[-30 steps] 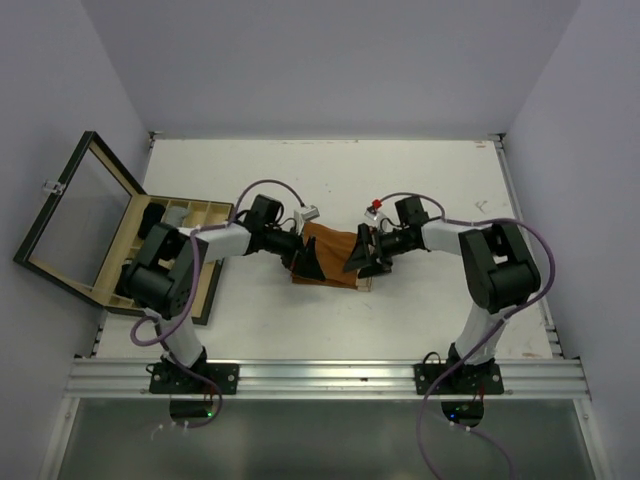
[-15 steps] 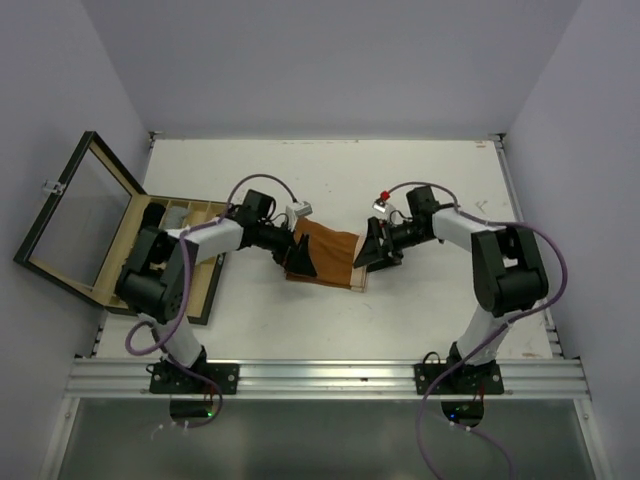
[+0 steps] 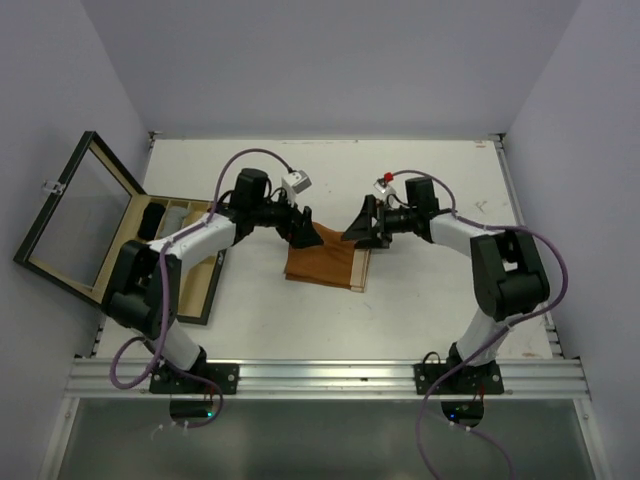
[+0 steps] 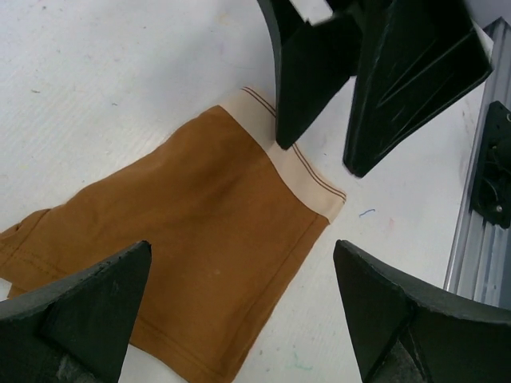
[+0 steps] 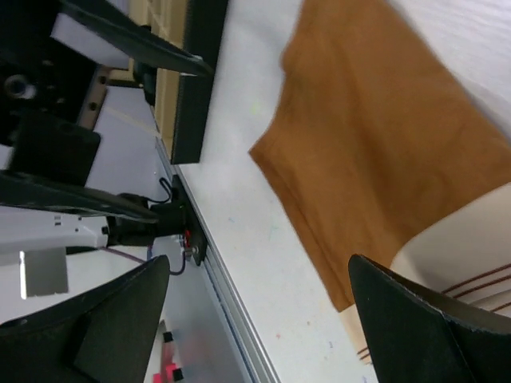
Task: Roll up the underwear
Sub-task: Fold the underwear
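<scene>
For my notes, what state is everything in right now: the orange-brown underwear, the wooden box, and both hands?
Orange-brown underwear: lying flat, unrolled.
Wooden box: open, glass lid swung back.
Left hand: open, holding nothing.
Right hand: open, holding nothing.

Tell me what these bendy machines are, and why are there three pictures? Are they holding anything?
Those are two robot arms bolted to a table's edge. Each ends in a two-finger pincher: the left gripper and the right gripper. The big picture looks down from above. The other two come from little cameras on the wrists, so you see the black fingers up close. On the white table lies orange-brown underwear, flat, with a pale waistband. At the left sits a wooden box with its glass lid open. Both pinchers are open, close to the cloth, holding nothing.
</scene>
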{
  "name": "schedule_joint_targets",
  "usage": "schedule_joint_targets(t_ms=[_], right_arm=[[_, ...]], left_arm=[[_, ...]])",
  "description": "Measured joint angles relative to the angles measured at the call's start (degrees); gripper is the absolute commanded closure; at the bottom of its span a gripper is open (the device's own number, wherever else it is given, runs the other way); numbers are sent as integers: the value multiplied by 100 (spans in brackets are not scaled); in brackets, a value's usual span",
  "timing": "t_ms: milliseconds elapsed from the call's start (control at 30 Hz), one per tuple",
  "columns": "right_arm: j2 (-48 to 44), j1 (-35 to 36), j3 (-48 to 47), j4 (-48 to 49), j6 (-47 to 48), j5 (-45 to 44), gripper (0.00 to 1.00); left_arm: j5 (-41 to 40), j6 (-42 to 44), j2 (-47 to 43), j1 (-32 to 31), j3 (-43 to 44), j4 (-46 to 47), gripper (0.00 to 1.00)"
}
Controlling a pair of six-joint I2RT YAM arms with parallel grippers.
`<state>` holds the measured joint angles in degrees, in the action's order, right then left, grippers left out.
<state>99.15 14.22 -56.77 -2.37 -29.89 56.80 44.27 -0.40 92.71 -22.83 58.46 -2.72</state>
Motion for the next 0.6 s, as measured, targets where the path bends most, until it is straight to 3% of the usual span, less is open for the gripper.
schedule_joint_targets(t_ms=[200, 367, 500, 600], right_arm=[[1257, -116, 549, 1652, -1285, 186, 2], [1652, -229, 651, 2966, -2159, 466, 5], [1659, -240, 859, 3504, -2457, 437, 6], [1589, -238, 894, 3482, -2430, 354, 6]], left_arm=[[-214, -122, 688, 28, 227, 302, 0], [-417, -247, 1139, 33, 214, 455, 0], [-428, -369, 1458, 35, 94, 498, 0], [11, -372, 1486, 59, -109, 680, 0]])
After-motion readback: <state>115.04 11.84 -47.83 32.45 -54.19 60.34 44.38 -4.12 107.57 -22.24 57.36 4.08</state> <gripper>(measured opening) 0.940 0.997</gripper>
